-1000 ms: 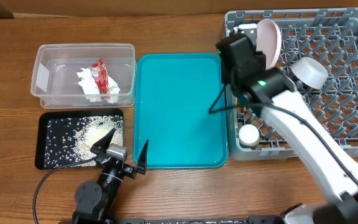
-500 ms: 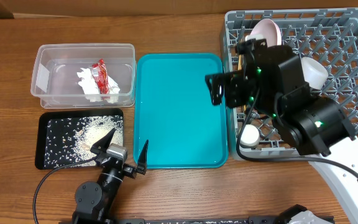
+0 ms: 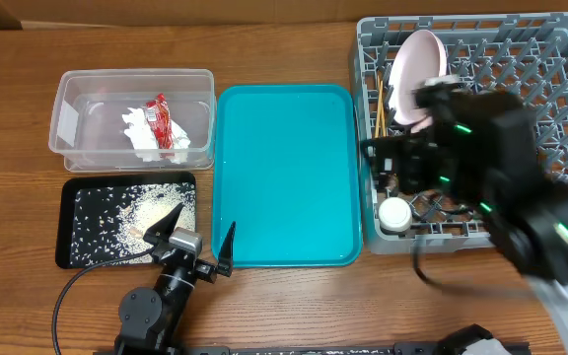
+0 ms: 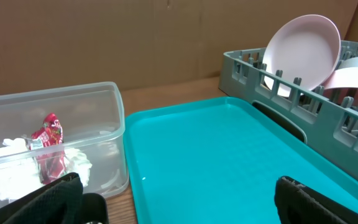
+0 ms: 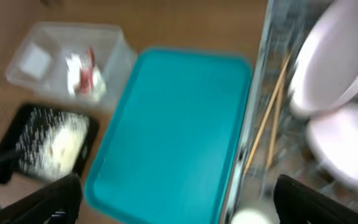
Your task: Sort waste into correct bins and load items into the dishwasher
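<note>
Jaws of the right gripper (image 5: 179, 200) gaped wide and empty as the arm, blurred, swung back from the plate (image 3: 414, 61).
That plate stood on edge in the dish rack's (image 3: 560, 59) back-left corner, newly uncovered, chopsticks (image 3: 380, 104) just beside it and the cup (image 3: 395, 214) nearer the front. The teal tray (image 3: 284, 177) held nothing; wrapper (image 3: 161, 116) and tissue (image 3: 136, 133) lay in the clear tub (image 3: 136, 73), rice (image 3: 151, 207) on the black tray (image 3: 67, 227). The left gripper (image 3: 200, 233) had not stirred, jaws open. Sorting and loading looked nearly done.
</note>
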Motion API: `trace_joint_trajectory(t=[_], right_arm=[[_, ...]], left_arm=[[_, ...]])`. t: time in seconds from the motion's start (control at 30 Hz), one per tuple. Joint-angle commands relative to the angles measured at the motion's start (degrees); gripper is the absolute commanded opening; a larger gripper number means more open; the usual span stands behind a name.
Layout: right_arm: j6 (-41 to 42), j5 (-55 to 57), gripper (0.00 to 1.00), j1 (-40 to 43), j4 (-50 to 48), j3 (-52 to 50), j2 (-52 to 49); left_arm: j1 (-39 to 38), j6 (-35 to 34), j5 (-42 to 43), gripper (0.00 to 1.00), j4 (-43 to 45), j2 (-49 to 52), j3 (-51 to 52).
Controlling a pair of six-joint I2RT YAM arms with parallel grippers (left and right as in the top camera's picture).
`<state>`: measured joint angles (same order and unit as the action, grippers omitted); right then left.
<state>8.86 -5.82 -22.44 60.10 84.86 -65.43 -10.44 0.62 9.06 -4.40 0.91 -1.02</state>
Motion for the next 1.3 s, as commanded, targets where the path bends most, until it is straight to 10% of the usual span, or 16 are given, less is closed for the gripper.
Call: trace_joint_trajectory(t=[0.0, 0.97, 1.27], right_arm=[[-8.8, 1.6, 1.0, 1.1, -4.6, 0.1, 7.5], [-11.7, -2.0, 1.0, 18.3, -44.1, -74.6, 64.8], [-11.7, -2.3, 1.0, 18.8, -58.4, -84.5, 65.3]], left_arm=[[0.3, 0.5, 0.7, 1.0, 0.3, -0.6, 0.4], [0.3, 0.5, 0.7, 1.0, 0.3, -0.6, 0.4], [0.3, 0.5, 0.7, 1.0, 0.3, -0.6, 0.4]])
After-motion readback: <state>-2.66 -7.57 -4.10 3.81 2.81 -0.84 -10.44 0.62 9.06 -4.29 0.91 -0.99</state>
